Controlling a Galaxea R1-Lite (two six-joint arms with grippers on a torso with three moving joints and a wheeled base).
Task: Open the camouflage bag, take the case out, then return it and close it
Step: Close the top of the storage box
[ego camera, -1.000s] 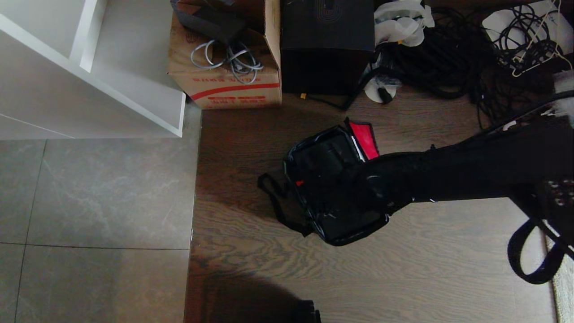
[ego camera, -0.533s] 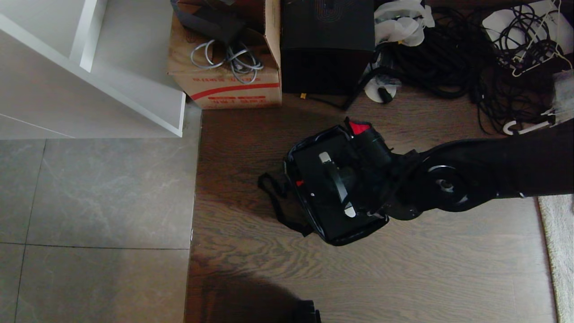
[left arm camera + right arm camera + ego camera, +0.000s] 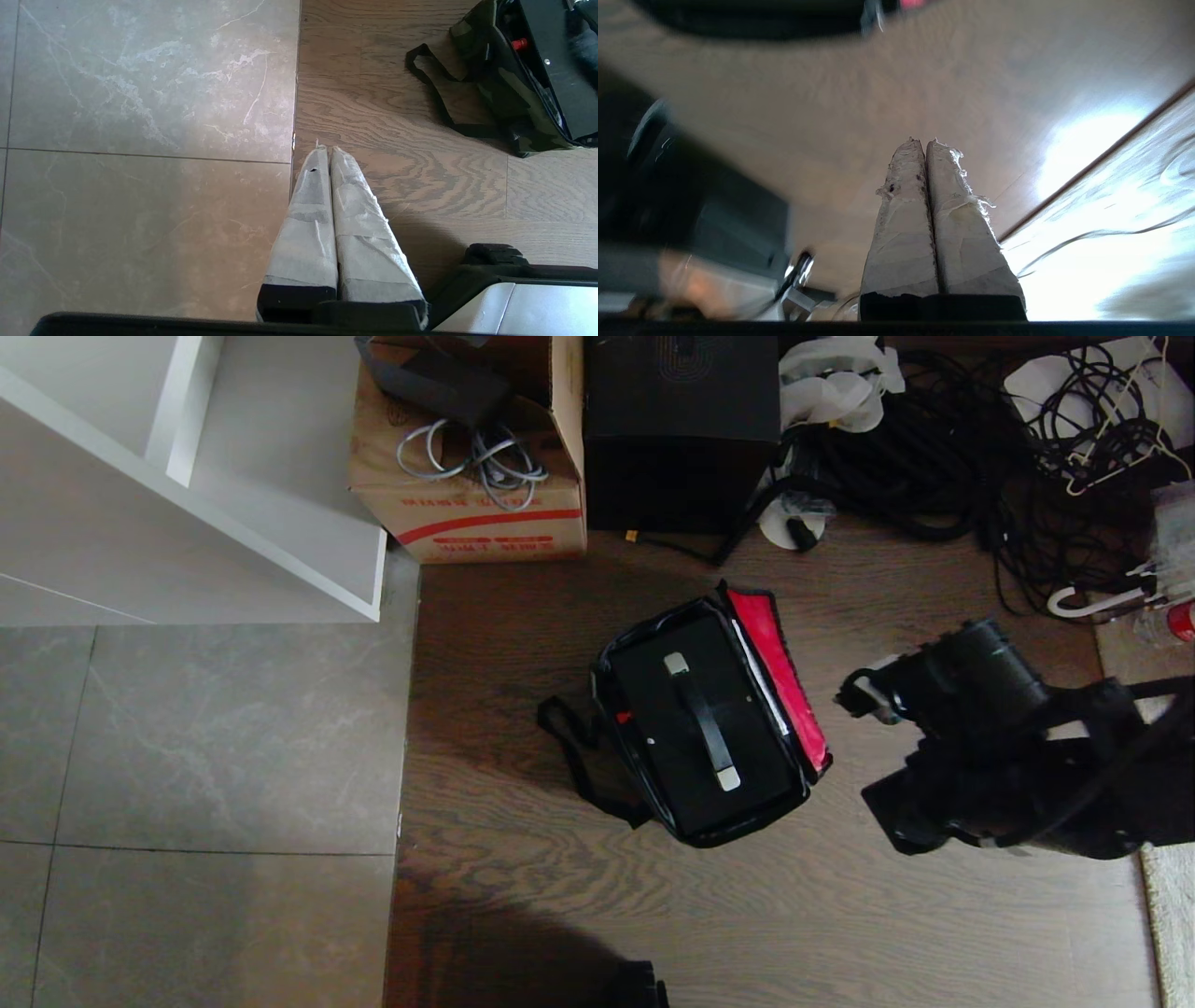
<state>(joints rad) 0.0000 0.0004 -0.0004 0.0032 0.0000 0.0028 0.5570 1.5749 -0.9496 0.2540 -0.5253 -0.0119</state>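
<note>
Showing black case (image 3: pixel 707 733) inside open camouflage bag (image 3: pixel 502 88), red lining.

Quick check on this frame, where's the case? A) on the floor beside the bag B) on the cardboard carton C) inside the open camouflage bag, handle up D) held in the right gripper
C: the case sits inside the open camouflage bag, its handle facing up and the red-lined lid folded back; the right gripper is shut on nothing, off to the side.

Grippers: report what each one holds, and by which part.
Nothing is held. The right gripper is shut on nothing, clear of the camouflage bag. The left gripper is shut on nothing too.
</note>
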